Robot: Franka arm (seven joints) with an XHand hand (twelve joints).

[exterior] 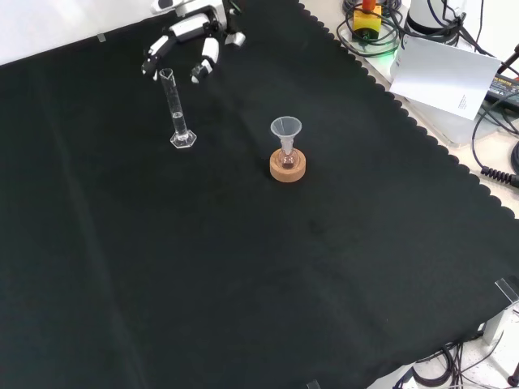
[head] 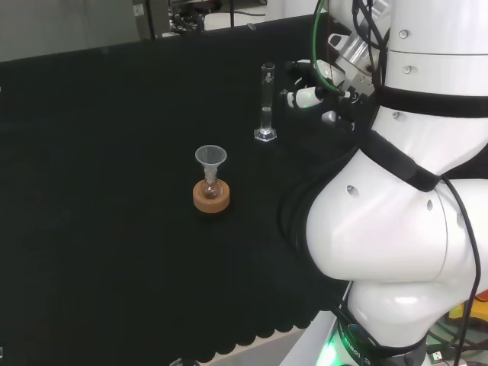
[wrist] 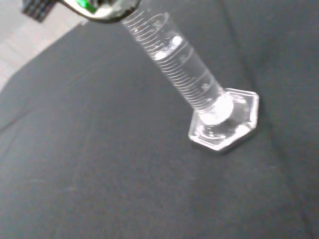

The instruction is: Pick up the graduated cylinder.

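Approach is the step in hand: the hand (exterior: pixel 193 42) is hovering just beside the graduated cylinder (exterior: pixel 177 112) and is not yet touching it, so the pick-up itself is still to come. In the front view the cylinder is standing upright on its hexagonal foot on the black surface (exterior: pixel 243 267), at about ten o'clock from the cork stand (exterior: pixel 288 168), which is carrying a small flask with a funnel (exterior: pixel 285 128) sitting in its neck. The hand is waiting at about one o'clock from the cylinder's rim in that view, fingers spread and only gently bent, holding nothing, with the tips pointing down towards the tube. In the head view the hand is sitting at about three o'clock from the cylinder's upper part, with a clear gap between them. The wrist view is looking down along the ribbed scale to the foot; there seems to be a little clear liquid low in the tube, though that is hard to tell. The next move is probably calling for the hand to close the gap sideways, bring the fingers and thumb round the tube above its middle, curl them, then lift straight up to avoid tipping it.
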